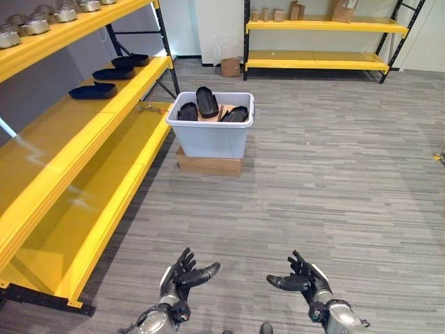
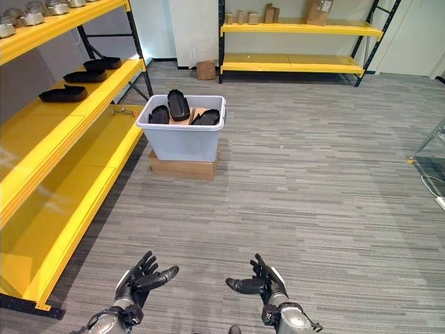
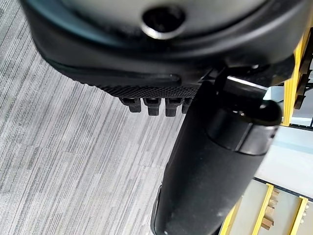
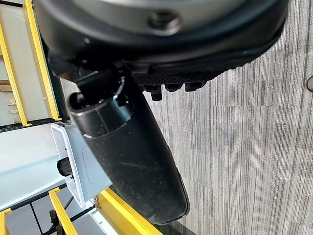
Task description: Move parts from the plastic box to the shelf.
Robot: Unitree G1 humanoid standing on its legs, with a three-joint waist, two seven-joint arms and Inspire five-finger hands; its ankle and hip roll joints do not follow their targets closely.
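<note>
Both hands empty, fingers loosely spread: left hand [image 1: 179, 277], right hand [image 1: 306, 280], low over the floor. Black parts [image 1: 206, 101] lay in the box [image 1: 208, 136], set on a carton [image 1: 208, 165] beside the shelf [image 1: 104, 118], well apart from the hands.

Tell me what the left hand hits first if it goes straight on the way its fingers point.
Likely nothing soon: the open left hand points forward over bare floor. Farther along stands the plastic box on its cardboard base, though depth is hard to judge.
</note>
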